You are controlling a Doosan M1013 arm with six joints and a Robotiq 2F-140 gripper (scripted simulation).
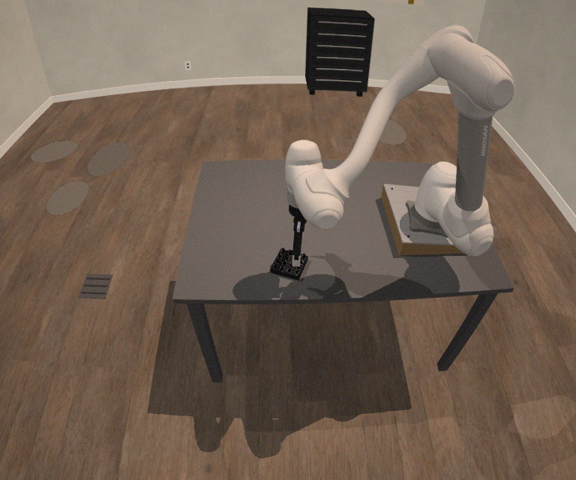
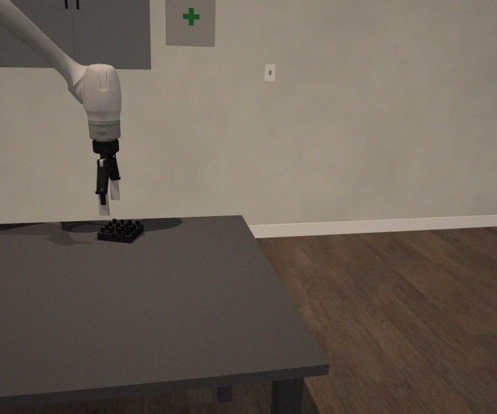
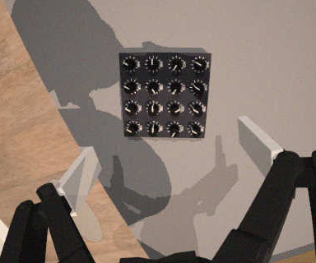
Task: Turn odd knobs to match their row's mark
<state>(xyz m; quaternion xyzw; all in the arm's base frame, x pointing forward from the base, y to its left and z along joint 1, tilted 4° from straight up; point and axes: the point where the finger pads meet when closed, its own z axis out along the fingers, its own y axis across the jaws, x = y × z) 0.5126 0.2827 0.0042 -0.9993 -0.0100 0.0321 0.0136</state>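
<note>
Since the knob box [image 3: 164, 94] is a small, flat, hard-looking slab on short feet, I judge it light enough to skid or tip if I push sideways on it, so I would not take hold of the box itself at all. It sits near the front edge of the dark table [image 1: 237, 186], directly below my claw [image 2: 105, 206], which hangs well above it with both pale fingertips spread as wide as they go and nothing between them.

The knobs look like stiff little round posts, sixteen in a four-by-four grid, packed close together. I reckon each should be pinched across its sides from straight above, squarely centred, then twisted about its own axis. With the fingers this wide, they would likely brush neighbouring knobs, so I would narrow them before coming down. Smooth round sides may slip under a light pinch, and the end stops mean I must not force a turn.

As for writing, the printed names by the knobs are too small for me to read in the wrist view. The upright part of the arm [image 1: 477, 160] carries the word DOOSAN. On the far wall there is a sign with a green cross [image 2: 190, 16].
</note>
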